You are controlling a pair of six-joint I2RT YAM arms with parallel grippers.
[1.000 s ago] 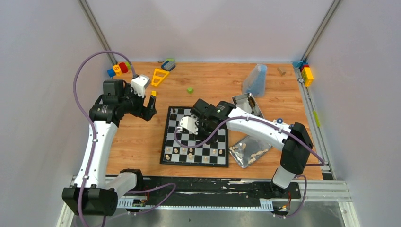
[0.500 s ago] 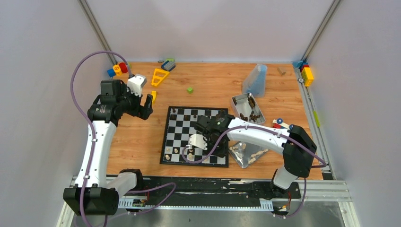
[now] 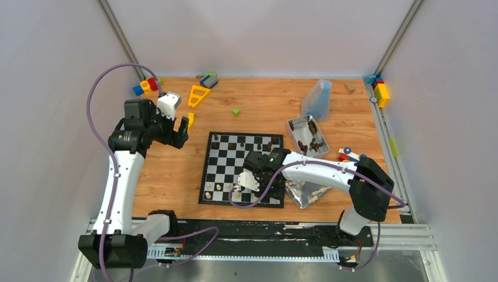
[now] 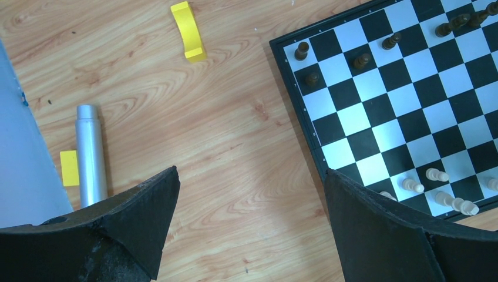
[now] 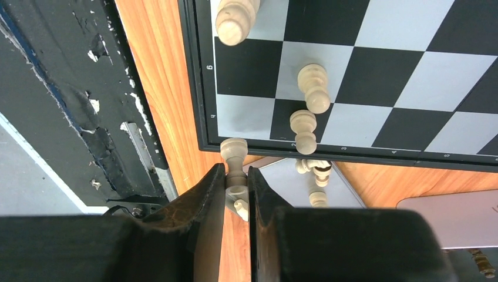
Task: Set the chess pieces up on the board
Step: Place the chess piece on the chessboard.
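Chess pieces (image 3: 310, 143): dark in far tray (image 3: 296, 120), cream in near tray (image 3: 300, 200).

The only legible marks are sitting on the board (image 5: 197, 88): in the right wrist view, tiny pale characters are running along its black border. One is reading as a 4, another as a 6 or a b. The others are showing too small to read.

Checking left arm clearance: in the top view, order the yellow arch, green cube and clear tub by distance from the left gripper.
1. Yellow arch, right beside the left gripper.
2. Green cube, back middle.
3. Clear tub, back right.
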